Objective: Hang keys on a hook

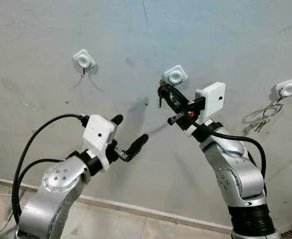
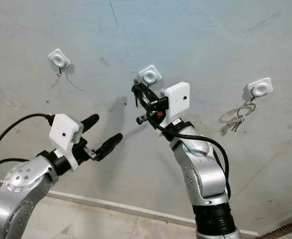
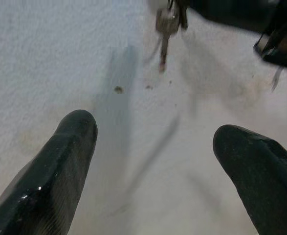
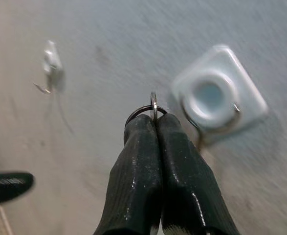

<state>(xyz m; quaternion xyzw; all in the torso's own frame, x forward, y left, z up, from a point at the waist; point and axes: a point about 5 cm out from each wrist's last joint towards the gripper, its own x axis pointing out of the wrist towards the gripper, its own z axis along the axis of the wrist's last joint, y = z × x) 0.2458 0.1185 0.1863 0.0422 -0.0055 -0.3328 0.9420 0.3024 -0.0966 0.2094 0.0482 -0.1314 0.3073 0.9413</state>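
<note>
Fingers spread wide, the left gripper (image 1: 128, 137) hovers near the wall (image 1: 46, 45). Farther on, the right gripper (image 4: 154, 128) pinches the keys' ring (image 4: 152, 105) just beside the middle hook (image 1: 175, 75). Another key bunch (image 1: 266, 115) hangs on the right-hand hook (image 1: 287, 88).

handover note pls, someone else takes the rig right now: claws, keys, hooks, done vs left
Right claw: shut on the key ring, held up at the middle hook; ring not yet on it.
Left claw: open, holding nothing, off the wall below and left of that hook.
Left hook: bare.
Right hook: another key bunch already hangs there.
Left to do: slip ring over the middle hook's wire, release, back off.
</note>
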